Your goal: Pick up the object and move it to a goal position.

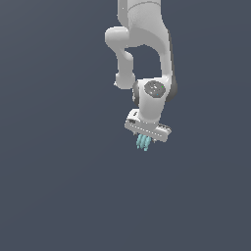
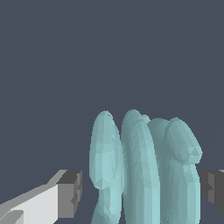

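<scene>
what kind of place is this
Likely a bare simulated scene: flat dark slate backdrop, an untextured white arm, and its tool around a faceted teal lobed object.

The object [image 1: 143, 142] is pale teal with long, finger-like lobes; the arm [image 1: 142, 29] and gripper [image 1: 145, 139] are white, with grey fingertips [image 2: 70, 194], against a plain slate-blue background.

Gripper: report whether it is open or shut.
Cannot tell. The gripper has its fingers on either side of the teal object; contact isn't visible.
</scene>
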